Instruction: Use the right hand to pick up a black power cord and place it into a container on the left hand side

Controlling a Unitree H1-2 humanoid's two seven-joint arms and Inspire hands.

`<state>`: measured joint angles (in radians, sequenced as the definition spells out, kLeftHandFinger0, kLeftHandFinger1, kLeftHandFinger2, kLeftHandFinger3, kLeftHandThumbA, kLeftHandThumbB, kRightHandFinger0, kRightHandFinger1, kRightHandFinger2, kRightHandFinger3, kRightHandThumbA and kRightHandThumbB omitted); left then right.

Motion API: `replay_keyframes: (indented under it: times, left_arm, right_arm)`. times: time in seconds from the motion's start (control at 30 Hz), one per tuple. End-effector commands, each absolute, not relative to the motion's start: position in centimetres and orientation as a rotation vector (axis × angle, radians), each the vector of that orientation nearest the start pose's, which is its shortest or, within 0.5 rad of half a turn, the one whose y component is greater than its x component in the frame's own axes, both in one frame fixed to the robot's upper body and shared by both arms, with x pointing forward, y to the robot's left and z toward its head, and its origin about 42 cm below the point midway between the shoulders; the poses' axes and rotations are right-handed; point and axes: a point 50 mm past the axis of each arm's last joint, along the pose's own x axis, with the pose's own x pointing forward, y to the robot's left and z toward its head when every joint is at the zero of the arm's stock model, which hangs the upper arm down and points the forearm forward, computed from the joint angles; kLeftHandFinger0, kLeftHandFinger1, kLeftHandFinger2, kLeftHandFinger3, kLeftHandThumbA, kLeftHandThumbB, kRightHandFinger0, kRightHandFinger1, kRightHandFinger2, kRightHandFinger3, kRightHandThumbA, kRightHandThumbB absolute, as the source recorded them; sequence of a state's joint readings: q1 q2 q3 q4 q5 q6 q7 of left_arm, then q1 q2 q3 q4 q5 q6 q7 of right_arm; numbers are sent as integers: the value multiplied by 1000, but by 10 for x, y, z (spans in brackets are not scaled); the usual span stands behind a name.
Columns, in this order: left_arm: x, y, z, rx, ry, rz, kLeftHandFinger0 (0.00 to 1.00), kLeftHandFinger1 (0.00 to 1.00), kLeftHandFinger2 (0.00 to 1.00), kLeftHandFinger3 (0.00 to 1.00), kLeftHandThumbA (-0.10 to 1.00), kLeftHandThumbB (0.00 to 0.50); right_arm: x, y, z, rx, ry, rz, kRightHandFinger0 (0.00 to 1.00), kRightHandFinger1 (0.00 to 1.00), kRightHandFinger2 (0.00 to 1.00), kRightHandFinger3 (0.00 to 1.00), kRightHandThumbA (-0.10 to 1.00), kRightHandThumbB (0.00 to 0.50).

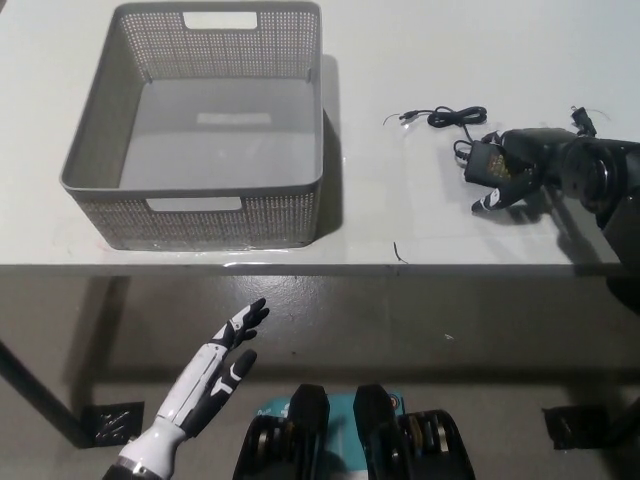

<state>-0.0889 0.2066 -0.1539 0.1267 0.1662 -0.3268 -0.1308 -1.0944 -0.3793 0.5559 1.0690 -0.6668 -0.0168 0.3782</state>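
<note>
White and flat, the counter [400, 220] fills the upper half of the head view, with grey floor below its front edge. On the counter's left part stands a grey perforated plastic basket [100, 130] with cut-out handles in its short walls; its inside holds nothing visible but a pale reflection on the bottom. Well apart from it, on the counter's right part, lies the black power cord [448, 117], its thin cable curled in small loops and trailing leftward to a small plug end. The cord's black adapter block [484, 160] sits at the near end of the cable, and the black right hand [515, 165] lies over it from the right, fingers open at the block, so the hand is not yet grasping the block, which rests on the counter. A shadow lies just under the hand. The white left hand [222, 362] hangs below the counter's front edge at the lower left, over the floor, released, its fingers straight and slightly spread, holding nothing.
</note>
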Motion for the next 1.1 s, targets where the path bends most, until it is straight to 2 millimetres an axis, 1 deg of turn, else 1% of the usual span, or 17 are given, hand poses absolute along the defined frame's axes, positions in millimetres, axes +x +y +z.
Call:
replay_keyframes:
  times: [0.0,0.17,0.33,0.43,0.47,0.57,0.7,0.77,0.8,0.83,0.87,0.9,0.93,0.97,1.0,1.03,1.07]
  left_arm:
    - [310,223,119,395,-336,-354,1000,1000,1000,1000,1000,348]
    - [312,222,120,390,-348,-354,1000,1000,1000,1000,1000,339]
    - [313,222,123,385,-337,-352,1000,1000,1000,1000,1000,370]
    - [313,222,124,394,-345,-351,1000,1000,1000,1000,1000,355]
    - [314,222,123,393,-346,-350,1000,1000,1000,1000,1000,353]
    - [316,222,122,394,-356,-350,1000,1000,1000,1000,1000,341]
    - [317,222,122,401,-352,-346,1000,1000,1000,1000,1000,346]
    - [316,222,123,406,-350,-348,1000,1000,1000,1000,1000,341]
    - [316,222,123,408,-349,-350,1000,1000,1000,1000,1000,341]
    - [316,222,123,408,-349,-350,1000,1000,1000,1000,1000,341]
    - [317,222,124,409,-355,-350,1000,1000,1000,1000,1000,332]
    - [317,222,125,411,-357,-349,1000,1000,1000,1000,1000,331]
    - [317,222,125,409,-356,-351,1000,1000,1000,1000,1000,332]
    - [317,222,125,412,-356,-351,1000,1000,1000,1000,1000,334]
    - [317,222,125,417,-357,-351,1000,1000,1000,1000,1000,334]
    - [318,222,126,425,-360,-350,1000,1000,1000,1000,1000,329]
    - [318,223,124,431,-366,-351,1000,1000,1000,1000,1000,321]
  right_arm:
    - [579,-243,291,-1422,173,468,1000,1000,1000,1000,928,500]
    - [579,-244,286,-1411,194,469,1000,1000,1000,1000,953,500]
    - [579,-246,276,-1397,220,473,1000,1000,1000,1000,971,500]
    - [578,-247,271,-1377,233,473,1000,1000,1000,1000,956,500]
    - [578,-247,268,-1378,249,482,1000,1000,1000,1000,973,500]
    - [576,-251,260,-1353,300,494,1000,1000,1000,1000,973,500]
    - [576,-252,257,-1325,338,492,1000,1000,1000,1000,943,500]
    - [576,-255,255,-1326,310,495,1000,1000,1000,1000,921,470]
    - [576,-257,253,-1307,284,466,882,823,831,910,783,411]
    - [576,-257,253,-1305,281,462,818,737,763,847,780,417]
    - [576,-258,252,-1300,263,433,676,719,756,755,487,302]
    - [576,-258,252,-1302,244,410,650,729,758,736,403,285]
    - [576,-258,252,-1319,175,351,390,484,464,435,8,139]
    - [576,-259,252,-1317,142,328,58,195,281,373,-96,131]
    - [575,-259,252,-1311,125,319,19,213,359,425,-99,131]
    - [576,-260,253,-1304,105,310,18,284,558,541,-100,106]
    - [576,-260,256,-1300,92,298,198,492,756,835,-100,86]
